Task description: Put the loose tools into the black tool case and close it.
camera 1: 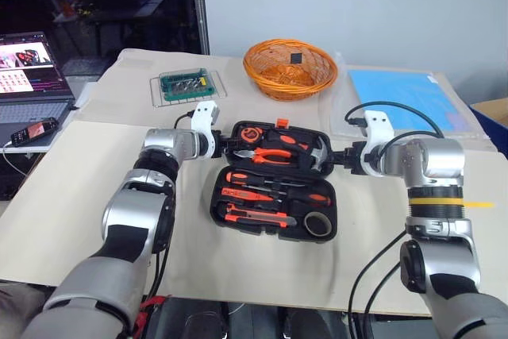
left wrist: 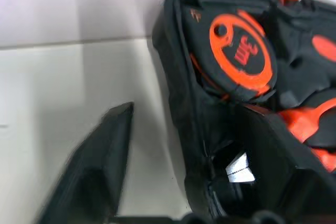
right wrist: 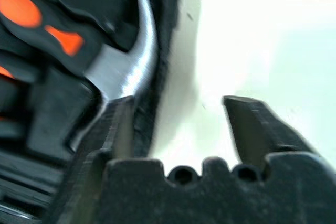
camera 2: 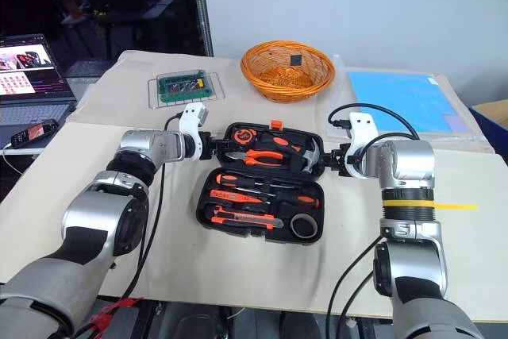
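Left gripper (camera 1: 221, 147): part open, right at the left end of the back half of the black tool case (camera 1: 333, 213). One black finger (left wrist: 100, 161) outside the case wall, with a small gap to it. Other finger hard to see in the dark inside. Nothing pinched.

Right gripper (camera 1: 343, 156): part open too, at the right end of that same back half. One finger (right wrist: 118, 124) over the case rim, next to the steel hammer head (right wrist: 126, 72). Other finger (right wrist: 252, 124) out over the bare table. Nothing held.

Case lying wide open and flat on the table (camera 1: 95, 196), between the two grippers.

In the front half: two long screwdrivers (camera 1: 242, 177), red tester screwdriver (camera 1: 242, 194), utility knife (camera 1: 258, 216) and grey tape ring (camera 1: 319, 225), all in their slots.

In the back half: round tape measure (left wrist: 241, 51), pliers (camera 1: 274, 155) and the hammer. Small orange latch (camera 1: 282, 123) on the far edge.

Farther back: orange wicker basket (camera 1: 290, 67), green box of bits (camera 1: 185, 83) and a blue sheet (camera 1: 401, 97). Off to the left: a laptop (camera 1: 28, 69) and a phone (camera 1: 32, 131).
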Tool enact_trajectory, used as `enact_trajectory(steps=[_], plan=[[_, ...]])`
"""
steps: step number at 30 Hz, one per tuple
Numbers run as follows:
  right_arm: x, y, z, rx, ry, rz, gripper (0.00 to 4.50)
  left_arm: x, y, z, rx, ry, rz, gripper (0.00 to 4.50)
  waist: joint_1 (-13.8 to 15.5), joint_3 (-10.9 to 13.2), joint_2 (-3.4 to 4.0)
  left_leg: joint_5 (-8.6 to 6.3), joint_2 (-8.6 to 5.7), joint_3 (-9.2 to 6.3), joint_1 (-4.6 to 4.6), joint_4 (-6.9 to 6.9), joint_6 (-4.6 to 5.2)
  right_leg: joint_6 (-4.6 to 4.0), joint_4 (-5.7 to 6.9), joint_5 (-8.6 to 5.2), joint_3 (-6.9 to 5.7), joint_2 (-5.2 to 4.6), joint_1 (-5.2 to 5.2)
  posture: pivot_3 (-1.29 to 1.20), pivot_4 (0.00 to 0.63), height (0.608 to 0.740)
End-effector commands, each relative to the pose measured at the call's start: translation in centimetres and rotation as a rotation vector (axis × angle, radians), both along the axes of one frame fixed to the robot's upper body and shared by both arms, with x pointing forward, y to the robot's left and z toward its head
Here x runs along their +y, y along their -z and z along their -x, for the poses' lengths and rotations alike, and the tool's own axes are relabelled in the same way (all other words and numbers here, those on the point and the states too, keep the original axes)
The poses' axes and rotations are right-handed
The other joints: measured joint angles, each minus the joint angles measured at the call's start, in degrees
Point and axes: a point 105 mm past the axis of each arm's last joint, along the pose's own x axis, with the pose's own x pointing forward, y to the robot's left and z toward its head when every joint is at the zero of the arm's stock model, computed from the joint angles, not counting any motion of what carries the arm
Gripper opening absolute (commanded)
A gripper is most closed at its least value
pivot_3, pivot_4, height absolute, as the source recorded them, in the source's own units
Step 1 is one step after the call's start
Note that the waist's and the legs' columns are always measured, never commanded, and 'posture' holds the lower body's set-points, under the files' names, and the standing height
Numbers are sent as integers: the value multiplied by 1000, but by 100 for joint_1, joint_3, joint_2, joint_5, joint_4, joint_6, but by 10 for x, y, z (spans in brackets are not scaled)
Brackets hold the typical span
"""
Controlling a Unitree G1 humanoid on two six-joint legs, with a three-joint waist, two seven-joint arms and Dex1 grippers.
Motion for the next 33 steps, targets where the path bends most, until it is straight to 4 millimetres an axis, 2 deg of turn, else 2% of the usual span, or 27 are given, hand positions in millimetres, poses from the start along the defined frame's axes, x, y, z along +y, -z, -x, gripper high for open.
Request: enact_trajectory(steps=[1,4,5,9,13,14,17,20,22,25,29,33], plan=[[0,-4,-8,-33,0,-7,1521,-11,-17,-3,-51,36,46,1228,-1,0,0,0,0,-5,5,1,0,0,3,0,0,0,4,0,150,740],[3,-11,-12,-70,-16,-16,451,-12,-25,-4,-75,47,88,113,25,0,0,1,2,-13,7,6,-1,0,6,0,1,0,6,0,150,740],[7,-17,-14,-108,-34,-33,117,-13,-29,-4,-89,56,106,0,26,0,0,1,2,-15,7,10,-1,0,6,1,0,-1,8,0,150,740],[22,-47,-24,-305,-128,4,25,-19,-47,-6,-227,125,123,0,2,20,2,2,-3,-11,-1,14,1,12,2,9,5,-11,1,0,150,740],[46,-86,-31,-590,-250,51,25,-17,-76,-8,-484,154,85,0,-13,42,6,8,-6,-7,-53,13,-1,10,13,13,9,-9,-62,0,150,740],[49,-92,-31,-634,-270,57,25,-16,-79,-7,-530,163,69,0,-19,53,11,14,-7,-3,-79,13,-7,7,23,20,15,-9,-96,0,150,740],[58,-105,-27,-729,-342,73,25,-12,-83,0,-687,207,-17,0,-27,71,14,25,-10,19,-85,2,-21,8,49,23,13,-5,-99,0,150,740],[58,-102,-14,-780,-407,126,25,-10,-75,15,-841,284,-145,0,-3,72,15,42,-6,33,-90,-2,-50,12,30,20,7,-4,-98,0,150,740],[55,-95,4,-817,-436,147,25,-6,-63,30,-920,352,-228,0,29,72,15,39,-6,34,-99,-4,-48,19,14,16,3,-5,-95,0,150,740],[50,-74,36,-832,-495,210,25,0,-50,49,-988,411,-305,0,90,71,16,28,-8,32,-125,7,-43,29,-2,11,-5,-9,-99,0,150,740],[41,-50,63,-790,-519,237,25,8,-37,62,-974,445,-345,0,128,69,16,14,-13,32,-115,25,-32,38,-1,7,-9,-16,-80,0,150,740],[31,-36,87,-740,-564,281,25,29,-22,80,-828,490,-296,0,149,67,16,-10,-12,29,-50,29,10,33,-1,9,-8,-20,-34,0,150,740]])
